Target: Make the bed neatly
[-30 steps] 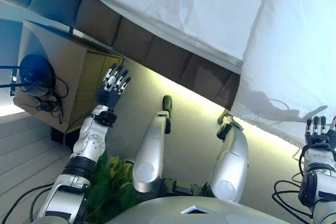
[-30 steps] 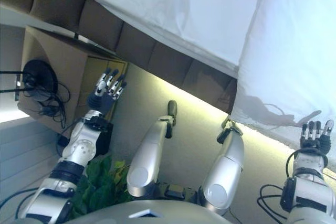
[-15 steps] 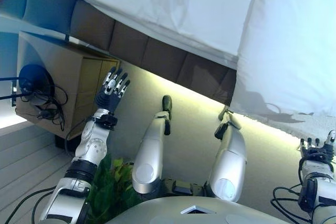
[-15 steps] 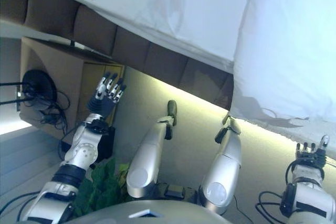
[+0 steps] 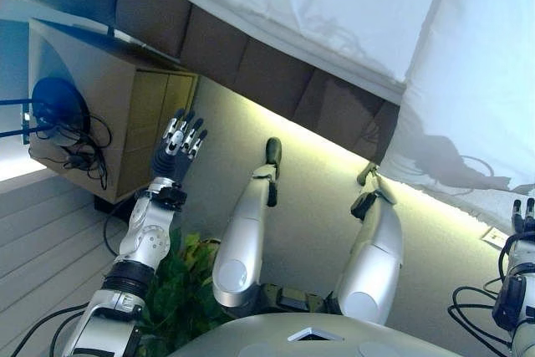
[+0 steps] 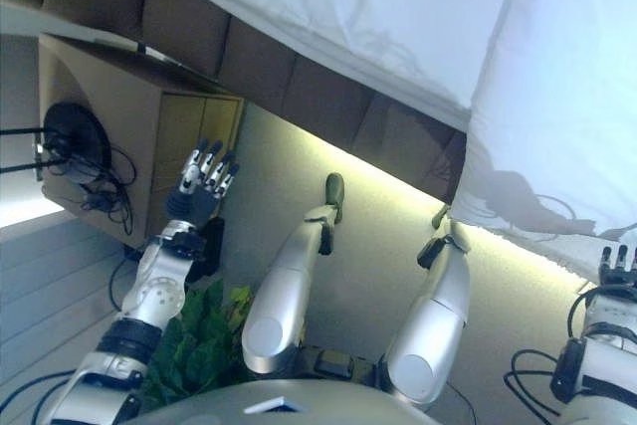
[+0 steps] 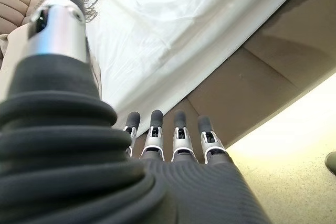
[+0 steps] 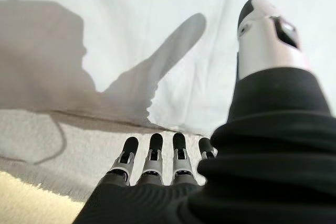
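1. The bed's white sheet (image 5: 334, 14) fills the space beyond both hands, running as a long band above and ahead of them, its edge overhanging the padded brown bed frame (image 5: 251, 73).
2. A white duvet (image 5: 485, 81) hangs down off the bed edge on the right hand's side, its lower hem (image 8: 79, 116) just past that hand's fingertips.
3. A wooden bedside cabinet (image 5: 109, 106) stands beside the left hand, on its outer side; a dark lamp base (image 5: 54, 106) with tangled cords sits on it.
4. A green plant (image 5: 180, 290) lies below the left forearm.
5. The left hand (image 5: 174, 152) is raised with fingers straight and spread, holding nothing, well short of the sheet edge.
6. The right hand (image 6: 617, 266) also has its fingers straight and empty, close under the hanging duvet.
7. Judgement: the right hand is much the nearer to cloth; the duvet lies straight ahead of and above its fingertips, so a short reach forward should meet the hem.
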Robot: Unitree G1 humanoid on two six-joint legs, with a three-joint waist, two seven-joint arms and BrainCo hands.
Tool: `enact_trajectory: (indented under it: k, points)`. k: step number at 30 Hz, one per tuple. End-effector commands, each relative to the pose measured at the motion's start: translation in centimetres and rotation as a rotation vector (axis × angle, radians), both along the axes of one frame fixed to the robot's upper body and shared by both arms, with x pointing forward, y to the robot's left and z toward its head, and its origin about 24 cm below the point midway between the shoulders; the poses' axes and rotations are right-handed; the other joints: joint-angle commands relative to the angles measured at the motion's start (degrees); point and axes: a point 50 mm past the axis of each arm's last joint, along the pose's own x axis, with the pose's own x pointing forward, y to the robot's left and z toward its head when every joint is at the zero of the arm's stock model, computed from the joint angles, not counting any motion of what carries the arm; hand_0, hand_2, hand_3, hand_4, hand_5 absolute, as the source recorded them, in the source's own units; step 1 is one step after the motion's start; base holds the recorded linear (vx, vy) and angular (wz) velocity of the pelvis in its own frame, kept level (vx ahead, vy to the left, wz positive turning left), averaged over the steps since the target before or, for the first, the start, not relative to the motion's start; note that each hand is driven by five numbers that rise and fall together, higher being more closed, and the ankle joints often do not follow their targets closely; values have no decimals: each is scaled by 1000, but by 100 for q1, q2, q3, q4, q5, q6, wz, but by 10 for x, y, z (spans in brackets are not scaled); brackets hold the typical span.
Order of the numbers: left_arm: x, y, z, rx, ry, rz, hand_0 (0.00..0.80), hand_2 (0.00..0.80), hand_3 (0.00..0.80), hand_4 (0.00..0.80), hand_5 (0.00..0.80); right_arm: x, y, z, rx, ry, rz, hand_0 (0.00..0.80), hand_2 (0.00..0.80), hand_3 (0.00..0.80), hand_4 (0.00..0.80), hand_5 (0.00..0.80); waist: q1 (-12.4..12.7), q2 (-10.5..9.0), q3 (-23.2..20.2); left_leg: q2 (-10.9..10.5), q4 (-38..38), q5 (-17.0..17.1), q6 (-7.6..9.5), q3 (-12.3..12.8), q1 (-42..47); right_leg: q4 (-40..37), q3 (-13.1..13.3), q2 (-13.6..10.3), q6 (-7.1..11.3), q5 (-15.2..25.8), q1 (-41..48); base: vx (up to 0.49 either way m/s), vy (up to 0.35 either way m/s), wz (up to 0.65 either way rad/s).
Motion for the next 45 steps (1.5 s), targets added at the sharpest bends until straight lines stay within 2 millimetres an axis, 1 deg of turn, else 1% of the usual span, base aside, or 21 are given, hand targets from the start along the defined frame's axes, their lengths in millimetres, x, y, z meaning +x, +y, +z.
enact_trajectory:
  k: [1, 3, 6, 8, 10, 14, 16, 18, 22, 26, 31, 37, 45]
  points:
    - [-5, 3, 9, -41, -84, 35, 0, 0, 0, 0, 0, -24, -31, 34, -112, -89, -228, 0, 0, 0, 0, 0, -109, 407, 97, 204, -431, 646, -170, -311, -305, 873, 366, -446, 755, -547, -191, -9, 79, 3]
    - [-5, 3, 7, -59, -77, 40, 0, 0, 0, 0, 0, -25, -32, 36, -117, -153, -243, 0, 0, 0, 0, 0, -145, 441, 97, 199, -343, 603, -167, -299, -358, 951, 420, -459, 754, -565, -274, 3, 91, 2]
    - [-5, 2, 7, -80, -68, 40, 0, 0, 0, 0, 0, -19, -23, 31, -170, -219, -175, 0, 0, 0, 0, 0, -211, 485, 97, 187, -219, 539, -145, -268, -433, 987, 523, -475, 752, -548, -402, 9, 87, 0]
    - [-6, -2, 7, -75, -67, 30, 0, 0, 0, 0, 0, -10, -17, 29, -165, -261, -149, 0, 0, 0, 0, 0, -208, 524, 97, 175, -211, 515, -131, -222, -423, 955, 557, -502, 760, -527, -421, 11, 82, -2]
    - [-5, -3, 5, -79, -63, 31, 0, 0, 0, 0, 0, -3, -16, 32, -149, -306, -121, 0, 0, 0, 0, 0, -190, 577, 97, 152, -211, 506, -124, -192, -400, 921, 564, -545, 755, -496, -408, 8, 63, 1]
    - [-4, -3, 3, -93, -52, 38, 0, 0, 0, 0, 0, 7, -15, 38, -182, -274, -44, 0, 0, 0, 0, 0, -192, 663, 97, 126, -155, 487, -127, -172, -417, 936, 595, -599, 759, -472, -446, 11, 56, 0]
    - [-3, -4, 3, -94, -49, 39, 0, 0, 0, 0, 0, 11, -14, 37, -165, -242, -27, 0, 0, 0, 0, 0, -201, 692, 97, 129, -125, 477, -128, -168, -443, 966, 629, -617, 769, -464, -500, 6, 8, -2]
    - [-2, -5, 2, -88, -48, 36, 0, 0, 0, 0, 0, 8, -16, 35, -116, -210, -42, 0, 0, 0, 0, 0, -195, 686, 97, 134, -128, 474, -135, -162, -452, 954, 624, -624, 778, -459, -507, 13, -13, -6]
    - [-3, -8, -1, -79, -44, 27, 0, 0, 0, 0, 0, -1, -20, 30, -24, -202, -79, 0, 0, 0, 0, 0, -156, 701, 97, 140, -94, 488, -144, -196, -522, 991, 607, -639, 791, -453, -555, 12, -39, -3]
    - [-4, -8, -1, -69, -44, 20, 0, 0, 0, 0, 0, -4, -21, 28, 12, -216, -79, 0, 0, 0, 0, 0, -110, 716, 97, 140, -72, 510, -142, -239, -604, 1068, 610, -645, 796, -478, -640, 3, -45, 1]
    - [-4, -9, 2, -65, -45, 16, 0, 0, 0, 0, 0, 0, -21, 34, -16, -216, -32, 0, 0, 0, 0, 0, -69, 751, 97, 125, -80, 541, -138, -279, -680, 1144, 618, -665, 806, -518, -739, 1, -8, 0]
    - [-2, -11, 6, -68, -54, 7, 0, 0, 0, 0, 0, 17, -20, 48, -76, -226, 47, 0, 0, 0, 0, 0, -40, 795, 97, 115, -243, 648, -161, -277, -624, 1135, 609, -673, 825, -540, -731, 1, 1, 1]
    - [0, -11, 9, -64, -56, -3, 0, 0, 0, 0, 0, 36, -17, 65, -148, -206, 125, 0, 0, 0, 0, 0, 20, 775, 97, 139, -403, 746, -198, -305, -540, 1150, 534, -728, 846, -540, -662, -1, -7, 3]
